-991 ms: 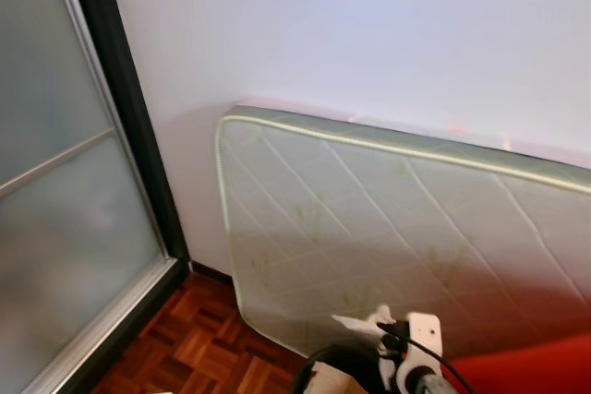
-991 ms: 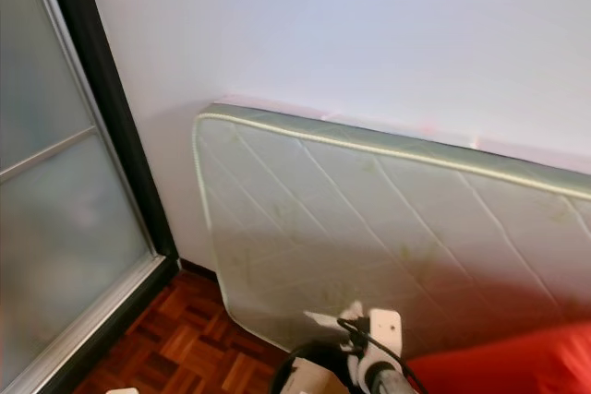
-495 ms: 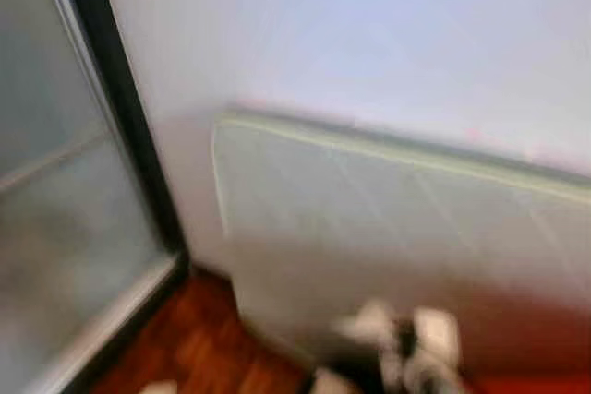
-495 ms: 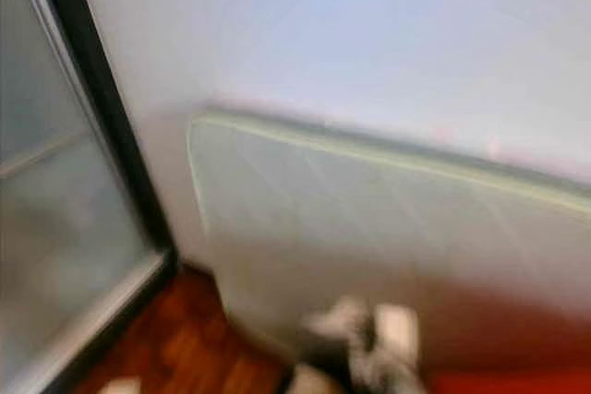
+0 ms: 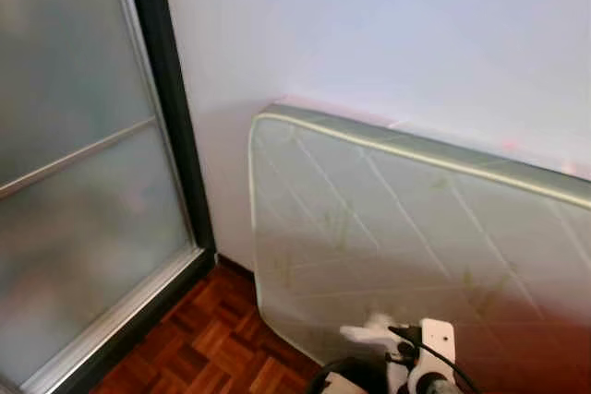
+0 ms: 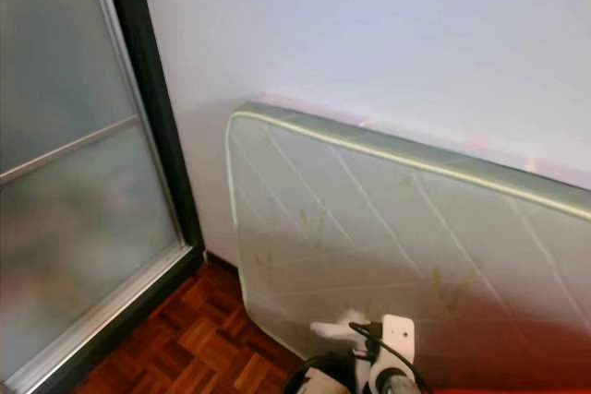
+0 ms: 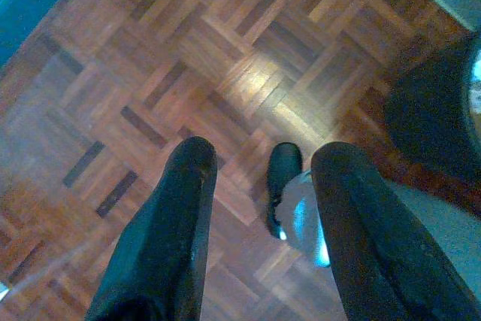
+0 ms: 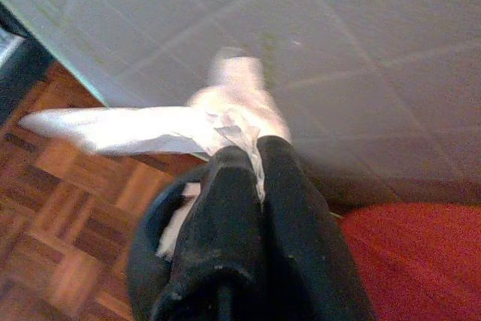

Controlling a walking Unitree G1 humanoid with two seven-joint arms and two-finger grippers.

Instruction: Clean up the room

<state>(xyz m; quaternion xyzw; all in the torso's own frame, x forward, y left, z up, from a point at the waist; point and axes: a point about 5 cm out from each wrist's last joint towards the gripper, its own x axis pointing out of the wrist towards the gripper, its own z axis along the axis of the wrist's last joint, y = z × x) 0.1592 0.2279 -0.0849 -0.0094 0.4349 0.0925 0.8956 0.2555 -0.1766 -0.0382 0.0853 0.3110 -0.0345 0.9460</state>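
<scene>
My right gripper (image 8: 246,157) is shut on a crumpled white paper (image 8: 143,130), held low in front of a pale green quilted mattress (image 5: 416,246). Just below the paper is the rim of a black round bin (image 8: 150,257) with white scraps inside. The same paper (image 5: 367,331) and bin (image 5: 343,377) sit at the bottom edge of the left eye view. My left gripper (image 7: 267,152) hangs open above the parquet floor (image 7: 150,73), with nothing between its fingers.
The mattress leans on its side against a white wall (image 5: 388,34). A frosted sliding door (image 5: 74,200) with a black frame stands on the left. A red surface (image 8: 421,261) lies beside the bin. Parquet floor (image 5: 212,348) runs between door and mattress.
The whole picture has shifted right after a blurred moment, so the camera has turned left. My right gripper still holds the paper over the bin.
</scene>
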